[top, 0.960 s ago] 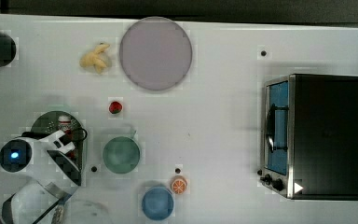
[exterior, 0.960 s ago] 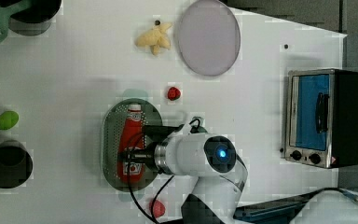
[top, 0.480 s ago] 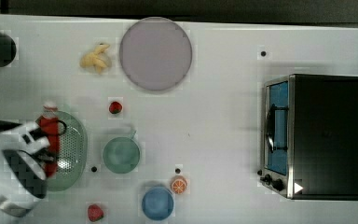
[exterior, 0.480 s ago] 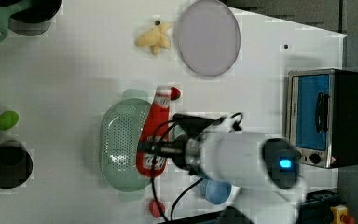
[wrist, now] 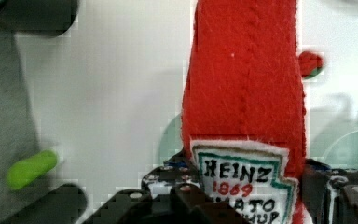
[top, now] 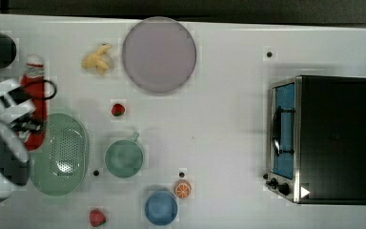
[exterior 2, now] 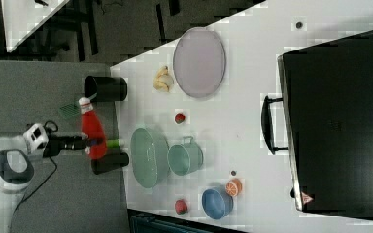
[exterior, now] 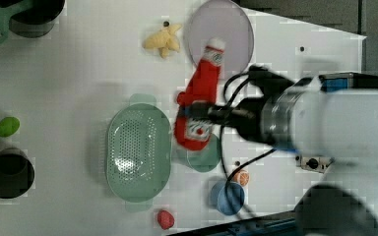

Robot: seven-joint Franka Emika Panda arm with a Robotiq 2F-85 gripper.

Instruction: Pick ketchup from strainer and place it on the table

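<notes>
The arm held its hand pointing almost straight down, high above the table [top: 228,119], its thick white forearm and dark wrist stretched across the left view from the right, with black cables looping beside the wrist. The gripper [exterior: 197,118] had its fingers clamped on the lower, labelled part of the ketchup [exterior: 199,105], one on each side of the label in the wrist view. The ketchup [exterior 2: 93,132] hung in the air, clear of the strainer [exterior: 138,152], lying roughly level with its white cap pointing away from the arm. In the top view it sat just beside the strainer's [top: 62,155] rim, toward the top view's left edge; the right view put it out past the table's edge. The strainer itself lay empty. Counting around the table: one lilac plate [top: 158,55], one peeled banana [top: 97,58], two strawberries [top: 117,109] [top: 96,217], one green cup with a handle [top: 124,158], one blue bowl [top: 161,207], one orange slice [top: 183,189], one toaster oven [top: 321,138], and, in the left view, one lime [exterior: 7,126] and two dark round pots [exterior: 9,173] [exterior: 34,17].
</notes>
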